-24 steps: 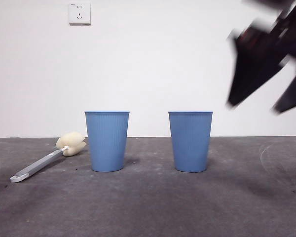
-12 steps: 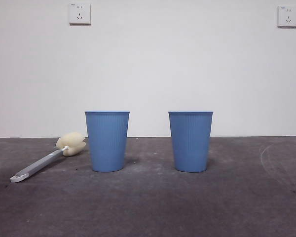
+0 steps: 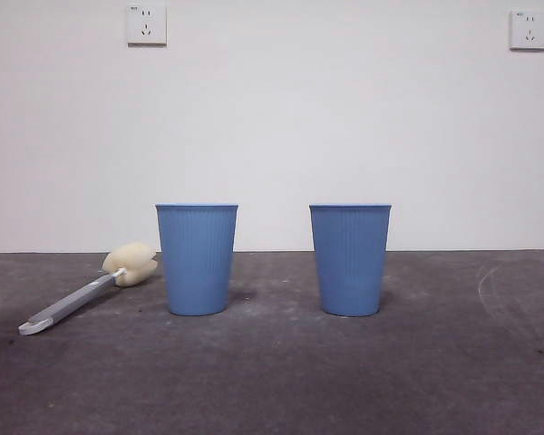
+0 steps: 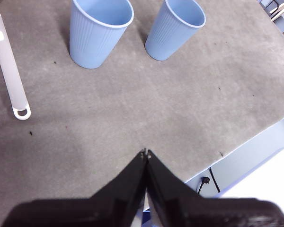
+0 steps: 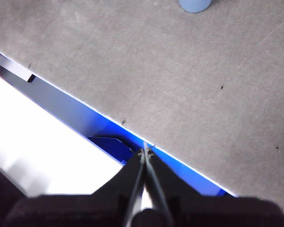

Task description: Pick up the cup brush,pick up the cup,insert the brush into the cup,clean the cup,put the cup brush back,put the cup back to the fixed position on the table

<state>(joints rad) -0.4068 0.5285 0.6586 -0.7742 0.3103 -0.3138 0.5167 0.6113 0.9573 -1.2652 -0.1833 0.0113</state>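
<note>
Two identical blue ribbed cups stand upright on the table (image 3: 272, 381): one on the left (image 3: 197, 259) and one on the right (image 3: 350, 259). The cup brush (image 3: 89, 290) lies flat left of the left cup, its cream sponge head (image 3: 131, 264) toward the wall. The left wrist view shows both cups (image 4: 100, 30) (image 4: 175, 28) and the brush handle (image 4: 8, 71). My left gripper (image 4: 146, 153) is shut and empty, well back from the cups. My right gripper (image 5: 146, 151) is shut and empty over the table's edge; one cup's base (image 5: 195, 4) shows far off.
A white wall with two sockets (image 3: 146, 24) (image 3: 529, 29) stands behind the table. The table's edge (image 5: 85, 106) runs under the right gripper, with floor beyond it. A cable and plug (image 4: 203, 182) lie off the table's edge in the left wrist view.
One second ago a dark arm was at the upper right of the front view; it has withdrawn out of that view. The cups and brush have not moved.
</note>
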